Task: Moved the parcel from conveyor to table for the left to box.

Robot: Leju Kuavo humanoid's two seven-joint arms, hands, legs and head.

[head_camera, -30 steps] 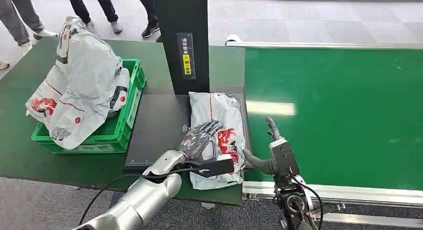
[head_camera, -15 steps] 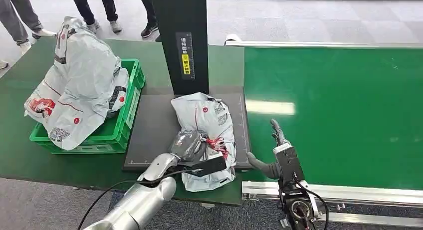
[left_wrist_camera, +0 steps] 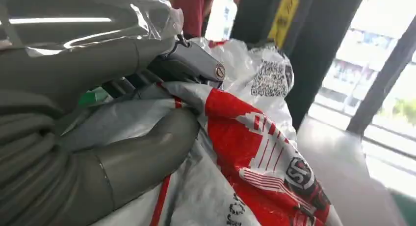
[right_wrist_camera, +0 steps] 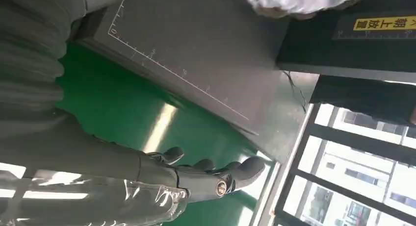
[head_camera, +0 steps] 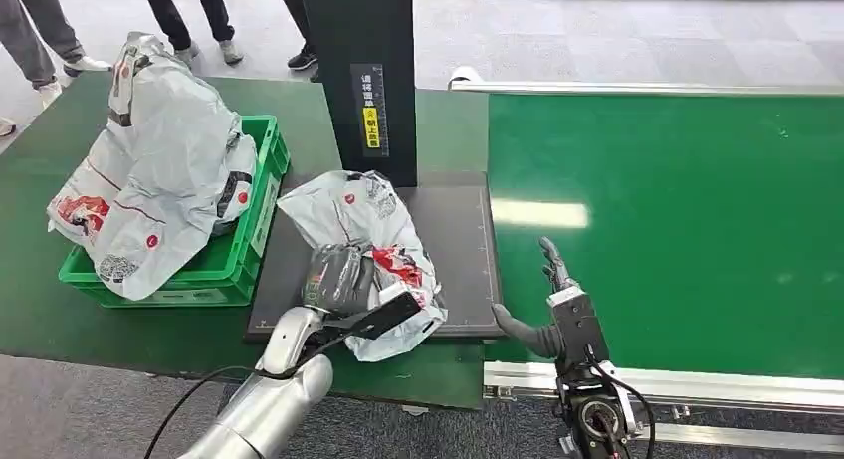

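A grey plastic parcel (head_camera: 366, 242) with red print lies crumpled on the dark scale plate (head_camera: 453, 250) in front of the black scanner post. My left hand (head_camera: 338, 277) grips its near end, fingers curled into the bag; in the left wrist view the thumb and fingers (left_wrist_camera: 189, 64) clamp the parcel's (left_wrist_camera: 255, 152) grey and red film. My right hand (head_camera: 549, 302) stands open at the near edge of the green conveyor (head_camera: 677, 220), fingers (right_wrist_camera: 216, 174) straight and holding nothing.
A green crate (head_camera: 244, 245) at the left of the dark green table (head_camera: 60, 310) is heaped with several grey parcels (head_camera: 159, 165). The black scanner post (head_camera: 363, 76) rises behind the plate. People's legs (head_camera: 189, 16) stand beyond the table.
My left hand closed on the parcel and dragged it leftward across the scale plate, crumpling it. The right hand has stayed at the conveyor edge.
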